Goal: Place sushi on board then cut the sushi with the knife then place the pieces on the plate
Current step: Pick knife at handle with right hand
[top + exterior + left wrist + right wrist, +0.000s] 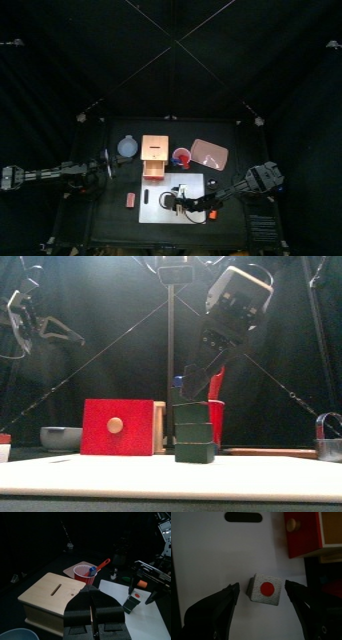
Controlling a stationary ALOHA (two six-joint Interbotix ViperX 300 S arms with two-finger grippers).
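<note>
The right gripper [262, 585] stood spread astride the sushi roll [194, 434], mid-frame. From above the roll was hard to make out. The left gripper [92, 592] sat pressed together.

No writing, label or number can be read, as far as visible.

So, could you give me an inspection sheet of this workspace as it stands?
Surface: black table, white cutting board on it.
Job's things: sushi roll upright on the board; toy knives in the red cup; pink tray behind the board.
Clutter: wooden box, blue-grey bowl, small red thing.
End effectors: right end effector open over the sushi roll; left end effector shut, at the left.
Cables: black ones on the arms.
Surroundings: black curtains.
</note>
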